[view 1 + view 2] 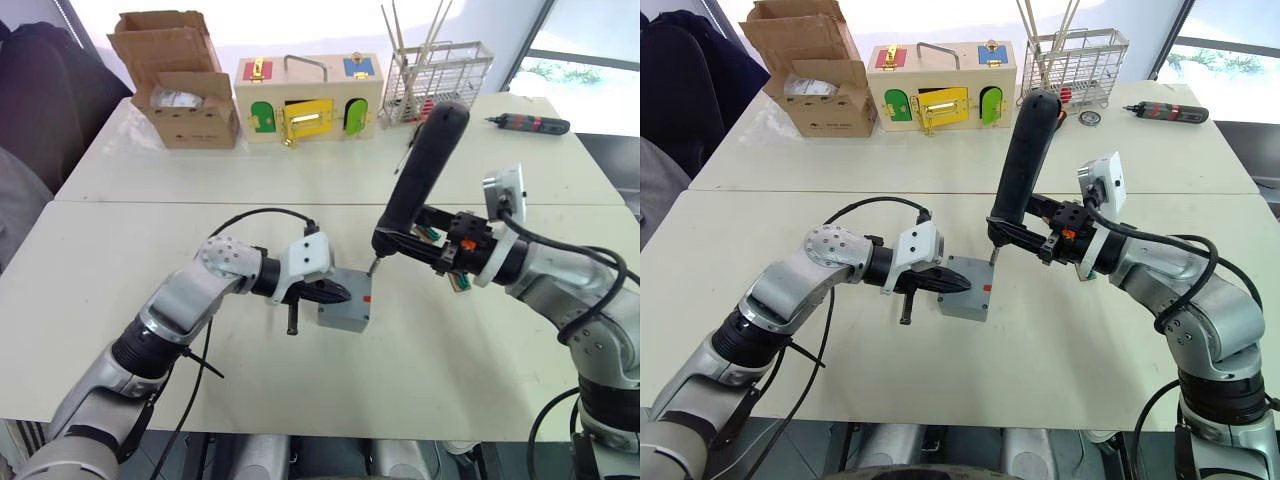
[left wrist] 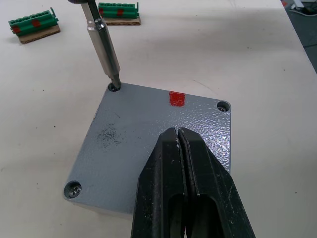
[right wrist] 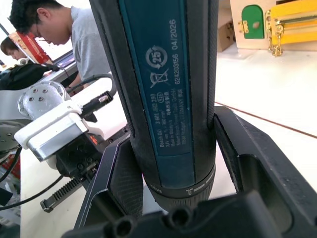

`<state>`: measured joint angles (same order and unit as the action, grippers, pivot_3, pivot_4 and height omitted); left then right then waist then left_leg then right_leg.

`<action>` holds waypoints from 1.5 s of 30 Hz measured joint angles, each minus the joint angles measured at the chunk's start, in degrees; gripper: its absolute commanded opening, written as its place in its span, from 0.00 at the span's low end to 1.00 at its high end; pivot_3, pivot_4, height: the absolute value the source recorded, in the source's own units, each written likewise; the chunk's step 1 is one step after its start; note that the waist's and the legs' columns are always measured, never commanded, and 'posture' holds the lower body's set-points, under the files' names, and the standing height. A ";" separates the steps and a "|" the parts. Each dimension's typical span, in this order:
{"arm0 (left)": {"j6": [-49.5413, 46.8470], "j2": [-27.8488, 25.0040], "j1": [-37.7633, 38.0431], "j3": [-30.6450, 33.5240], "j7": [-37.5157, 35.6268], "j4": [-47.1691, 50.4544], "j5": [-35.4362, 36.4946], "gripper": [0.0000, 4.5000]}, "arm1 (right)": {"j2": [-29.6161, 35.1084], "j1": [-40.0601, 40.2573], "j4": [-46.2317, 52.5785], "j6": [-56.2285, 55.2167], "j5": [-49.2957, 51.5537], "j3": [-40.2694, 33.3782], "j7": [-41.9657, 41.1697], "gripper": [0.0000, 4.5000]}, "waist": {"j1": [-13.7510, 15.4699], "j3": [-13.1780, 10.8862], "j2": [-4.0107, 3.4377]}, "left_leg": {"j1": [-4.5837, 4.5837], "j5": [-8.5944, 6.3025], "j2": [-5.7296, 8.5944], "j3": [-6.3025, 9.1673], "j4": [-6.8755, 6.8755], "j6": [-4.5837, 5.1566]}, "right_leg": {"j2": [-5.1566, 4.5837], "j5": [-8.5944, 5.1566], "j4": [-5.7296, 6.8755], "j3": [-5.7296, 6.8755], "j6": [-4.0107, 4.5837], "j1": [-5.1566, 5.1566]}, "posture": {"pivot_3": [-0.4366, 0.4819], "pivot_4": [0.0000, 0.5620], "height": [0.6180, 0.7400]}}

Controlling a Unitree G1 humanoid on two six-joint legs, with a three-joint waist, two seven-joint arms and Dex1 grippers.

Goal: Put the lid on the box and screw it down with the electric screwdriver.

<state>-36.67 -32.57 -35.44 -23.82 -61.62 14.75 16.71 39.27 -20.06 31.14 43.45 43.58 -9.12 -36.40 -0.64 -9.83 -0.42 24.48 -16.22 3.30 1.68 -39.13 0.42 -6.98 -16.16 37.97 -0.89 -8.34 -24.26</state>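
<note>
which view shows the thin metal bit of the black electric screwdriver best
The left wrist view: the thin metal bit stands close up, its tip in a corner screw hole of the grey square lid. Both eye views show it tiny; the right wrist view shows the driver's body.

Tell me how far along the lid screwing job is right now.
Done: the lid sits on the box. In hand: the left gripper, shut, presses the lid down while the right gripper holds the electric screwdriver, bit in one corner hole. Left: one visible corner already shows a screw, another is still empty; the fourth is hidden.
</note>
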 measured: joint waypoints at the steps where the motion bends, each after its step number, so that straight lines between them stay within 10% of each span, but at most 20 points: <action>1: 0.00 0.00 0.00 0.00 0.05 0.00 0.00 0.00 | 0.00 0.01 0.00 -0.09 -0.22 0.17 0.00 0.43 | 0.00 0.00 0.00 | 0.00 0.00 0.00 0.00 0.00 0.00 | 0.00 0.00 0.00 0.00 0.00 0.00 | 0.48 0.27 0.96; 45: 0.64 -0.08 1.28 -0.06 0.91 0.43 -0.34 0.00 | -3.22 4.11 2.79 -4.57 -4.76 3.19 1.71 0.43 | -0.06 0.48 0.58 | -0.16 -0.05 -0.04 0.03 0.03 0.08 | 0.06 0.00 0.00 0.01 0.00 0.14 | 0.48 0.27 0.96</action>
<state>-36.04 -32.65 -34.16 -23.88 -60.72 15.18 16.38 36.05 -15.96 33.93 38.88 38.82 -5.93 -34.69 -0.70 -9.35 0.16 24.32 -16.27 3.26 1.71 -39.11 0.50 -6.92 -16.16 37.97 -0.88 -8.34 -24.13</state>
